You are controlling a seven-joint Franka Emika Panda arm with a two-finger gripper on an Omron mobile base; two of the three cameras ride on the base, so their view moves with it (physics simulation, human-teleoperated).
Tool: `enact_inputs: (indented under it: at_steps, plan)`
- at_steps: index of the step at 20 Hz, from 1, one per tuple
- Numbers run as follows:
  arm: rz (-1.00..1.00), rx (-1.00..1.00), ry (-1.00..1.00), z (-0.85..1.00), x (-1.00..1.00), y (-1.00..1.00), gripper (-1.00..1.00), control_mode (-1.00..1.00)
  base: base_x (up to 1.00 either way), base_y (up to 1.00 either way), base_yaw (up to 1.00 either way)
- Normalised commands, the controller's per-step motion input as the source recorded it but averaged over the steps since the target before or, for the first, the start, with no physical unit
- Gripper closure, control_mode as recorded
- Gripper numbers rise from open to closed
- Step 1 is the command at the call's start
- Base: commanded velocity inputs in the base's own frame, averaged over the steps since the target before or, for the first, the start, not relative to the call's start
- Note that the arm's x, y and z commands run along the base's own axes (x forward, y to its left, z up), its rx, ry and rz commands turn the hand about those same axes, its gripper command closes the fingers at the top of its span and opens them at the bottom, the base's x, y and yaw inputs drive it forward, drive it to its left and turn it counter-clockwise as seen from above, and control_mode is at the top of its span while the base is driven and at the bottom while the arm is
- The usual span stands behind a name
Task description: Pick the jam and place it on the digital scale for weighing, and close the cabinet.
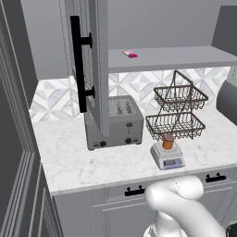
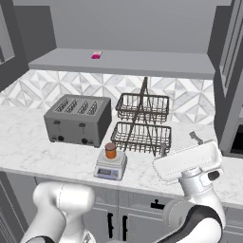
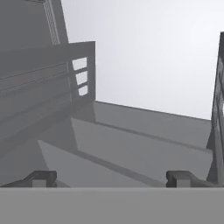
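The jam [image 1: 167,141] [image 2: 110,150], a small orange-brown jar with a darker lid, stands upright on the round plate of the white digital scale [image 1: 168,159] [image 2: 110,167] near the counter's front edge. My gripper [image 2: 179,143] [image 3: 111,179] is open and holds nothing, to the right of the scale and raised toward the cabinet. The grey wall cabinet's left door [image 1: 92,55] stands open with its long black bar handle [image 1: 78,65] facing out. Its right door [image 2: 230,71] is open too. In the hand view, the cabinet's shelf [image 3: 144,144] lies ahead between both doors.
A grey toaster [image 1: 115,122] [image 2: 78,119] sits left of the scale. A two-tier wire basket [image 1: 178,111] [image 2: 142,121] stands behind it. A flat pink-and-white item [image 1: 130,54] [image 2: 97,55] lies on the cabinet shelf. Drawers with short black handles [image 1: 134,190] run below the counter.
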Motion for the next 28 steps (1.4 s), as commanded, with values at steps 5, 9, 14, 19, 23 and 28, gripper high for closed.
enact_inputs:
  at_steps: [5, 9, 14, 19, 23, 28]
  plan:
    - [0.0, 0.03, 0.0, 0.0, -0.07, -0.75, -1.0, -1.0, 0.0, 0.0, 0.0]
    - [0.0, 0.02, 0.02, 0.05, 0.0, -0.62, -1.0, -1.0, 0.0, 0.0, 0.0]
    - [-0.01, 0.0, 0.1, 0.02, 0.0, -0.44, -1.0, -1.0, 0.0, 0.0, 0.0]
    - [-0.02, 0.0, 0.09, 0.0, 0.0, -0.42, -1.0, -1.0, 0.0, 0.0, 0.0]
    - [0.0, 0.01, 0.0, 0.24, 0.01, -0.4, -1.0, -1.0, 0.0, 0.0, 0.0]
    - [0.0, 0.0, 0.0, 0.26, 0.0, -0.25, -1.0, -1.0, 0.0, 0.0, 0.0]
